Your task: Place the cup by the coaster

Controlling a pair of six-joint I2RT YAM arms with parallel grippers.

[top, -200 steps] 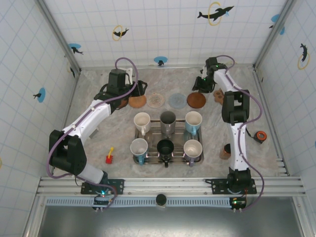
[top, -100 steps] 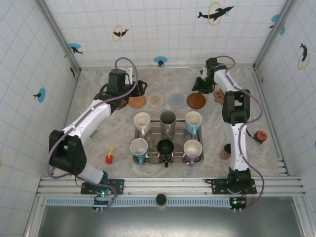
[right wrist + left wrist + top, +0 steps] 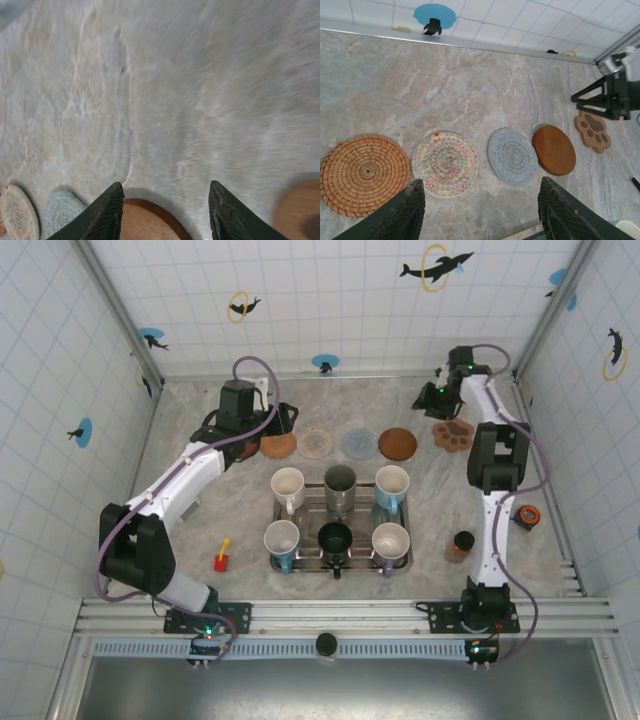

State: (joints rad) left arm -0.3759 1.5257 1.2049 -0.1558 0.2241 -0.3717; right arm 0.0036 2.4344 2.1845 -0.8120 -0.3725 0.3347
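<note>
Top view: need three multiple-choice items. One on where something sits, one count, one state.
1. Where is the paw-shaped coaster?
A) just right of the brown wooden coaster
B) at the near edge
C) against the left wall

2. How many cups stand on or around the tray?
A) four
B) six
C) eight

3. The left fingers are:
A) apart, nothing between them
B) shut on a cup
C) shut on a coaster

Key: 1 A, it ends the coaster row on the right. 2 B, two rows of three. 3 A, the left wrist view shows a wide gap and nothing gripped.
</note>
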